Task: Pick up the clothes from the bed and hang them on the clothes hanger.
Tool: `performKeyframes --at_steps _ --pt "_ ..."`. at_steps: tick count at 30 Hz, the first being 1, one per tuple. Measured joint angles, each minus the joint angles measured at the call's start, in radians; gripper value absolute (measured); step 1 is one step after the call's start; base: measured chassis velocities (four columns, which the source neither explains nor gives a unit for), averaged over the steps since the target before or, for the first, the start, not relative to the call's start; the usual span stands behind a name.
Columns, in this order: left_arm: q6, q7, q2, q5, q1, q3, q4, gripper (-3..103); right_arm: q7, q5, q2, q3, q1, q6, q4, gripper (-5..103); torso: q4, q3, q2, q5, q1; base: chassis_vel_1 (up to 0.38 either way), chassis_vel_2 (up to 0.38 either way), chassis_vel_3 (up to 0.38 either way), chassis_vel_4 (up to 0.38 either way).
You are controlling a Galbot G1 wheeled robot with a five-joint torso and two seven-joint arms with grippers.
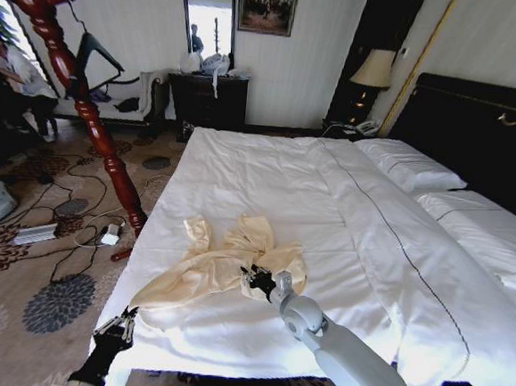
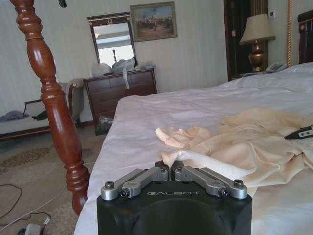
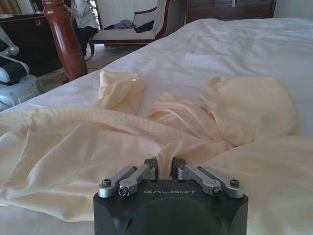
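Our right gripper (image 1: 253, 278) is closing its fingers on a fold of the clothes (image 1: 226, 262), crumpled near the foot of the bed (image 1: 269, 171) — we should lift slowly. Left gripper (image 1: 119, 326), fingers together, waits at the bed's corner — the clothes hanger (image 1: 95, 50) hangs well apart

The clothes (image 1: 226, 262) are thin, soft, matt cloth; the stand (image 1: 70, 80) is glossy turned wood; the bed (image 1: 325, 243) wears smooth cloth.

My head camera looks down over the bed (image 1: 345, 218) from its side. My left wrist camera sits low beside the bed's corner; my right one hovers close above the clothes (image 3: 161, 132), which all three share.
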Motion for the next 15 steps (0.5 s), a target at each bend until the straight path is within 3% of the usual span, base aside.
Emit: performKeyframes --at_steps 1,3,15 --pt "0.000 0.000 0.000 0.000 0.000 0.000 0.000 1 0.000 0.002 -0.002 0.002 -0.001 0.001 0.003 18 0.0000 0.000 0.000 0.0000 0.000 0.000 0.000 0.000 0.000" --pt "0.000 0.000 -0.001 0.000 0.000 -0.002 0.001 1 0.000 0.009 -0.007 0.007 -0.001 0.003 0.013 3 0.0000 0.000 0.000 0.0000 0.000 0.000 0.000 0.000 0.000" --pt "0.018 -0.011 0.015 -0.023 -0.026 -0.018 -0.034 1 0.005 0.028 -0.021 0.058 -0.022 0.019 0.078 1 0.0002 0.000 0.000 0.0001 0.000 0.000 0.000 0.000 0.000"
